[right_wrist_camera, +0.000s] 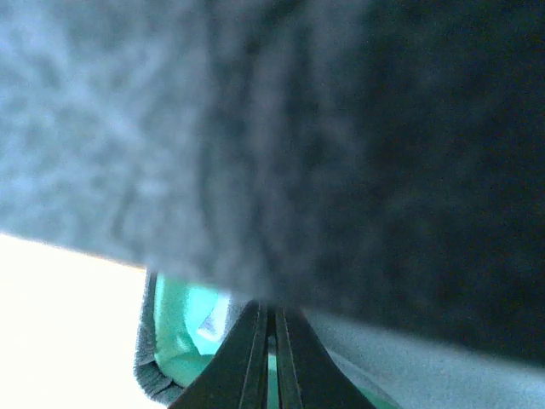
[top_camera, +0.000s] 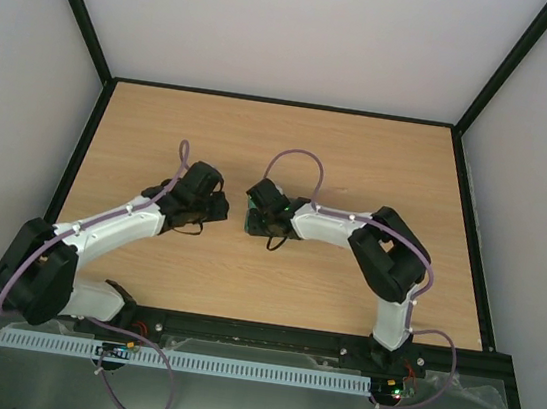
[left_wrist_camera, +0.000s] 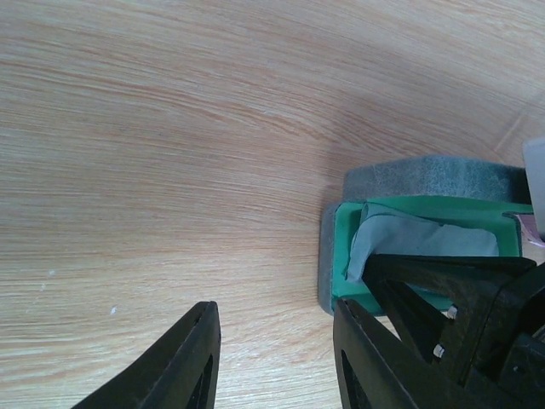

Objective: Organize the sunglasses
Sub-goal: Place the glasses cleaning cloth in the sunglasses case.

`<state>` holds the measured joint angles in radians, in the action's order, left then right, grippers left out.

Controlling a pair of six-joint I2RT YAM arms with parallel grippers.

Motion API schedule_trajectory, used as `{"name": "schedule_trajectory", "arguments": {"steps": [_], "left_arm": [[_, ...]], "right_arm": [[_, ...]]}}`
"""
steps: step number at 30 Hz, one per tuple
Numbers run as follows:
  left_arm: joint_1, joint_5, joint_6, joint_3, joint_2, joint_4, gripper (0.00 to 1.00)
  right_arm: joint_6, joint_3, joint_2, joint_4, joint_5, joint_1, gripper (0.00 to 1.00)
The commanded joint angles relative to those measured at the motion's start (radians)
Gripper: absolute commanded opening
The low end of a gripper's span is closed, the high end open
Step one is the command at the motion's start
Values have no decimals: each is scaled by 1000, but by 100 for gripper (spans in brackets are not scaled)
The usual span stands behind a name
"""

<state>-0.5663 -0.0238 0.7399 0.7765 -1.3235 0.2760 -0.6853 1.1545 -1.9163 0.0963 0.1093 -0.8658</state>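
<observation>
The grey-blue case (left_wrist_camera: pixel 326 256) lies open on the table, with its green lining (left_wrist_camera: pixel 345 247) showing and its lid (left_wrist_camera: pixel 434 177) raised behind. The pale blue-grey cloth (left_wrist_camera: pixel 417 239) lies bunched inside it. My right gripper (right_wrist_camera: pixel 272 313) has its jaws together, and its fingers (left_wrist_camera: pixel 426 281) reach into the case under the blurred lid (right_wrist_camera: pixel 255 128), which hides the tips. My left gripper (left_wrist_camera: pixel 274 307) is open and empty, low over bare wood just left of the case. No sunglasses show, only a pink sliver (left_wrist_camera: pixel 535 228) of my right arm's cable, at the right edge of the left wrist view.
In the top view both wrists meet near the table's middle, the left gripper (top_camera: pixel 215 207) facing the right gripper (top_camera: pixel 259 221), and they cover the case. The wooden table (top_camera: pixel 361 156) is framed by black rails and white walls.
</observation>
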Motion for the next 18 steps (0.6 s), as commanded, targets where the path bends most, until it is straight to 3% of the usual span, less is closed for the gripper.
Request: {"name": "schedule_trajectory", "arguments": {"steps": [1, 10, 18], "left_arm": [[5, 14, -9, -18, 17, 6, 40], [5, 26, -10, -19, 10, -4, 38], [5, 24, -8, -20, 17, 6, 38]], "right_arm": [[-9, 1, -23, 22, 41, -16, 5], [13, 5, 63, 51, 85, -16, 9], [18, 25, 25, 28, 76, -16, 9]]}}
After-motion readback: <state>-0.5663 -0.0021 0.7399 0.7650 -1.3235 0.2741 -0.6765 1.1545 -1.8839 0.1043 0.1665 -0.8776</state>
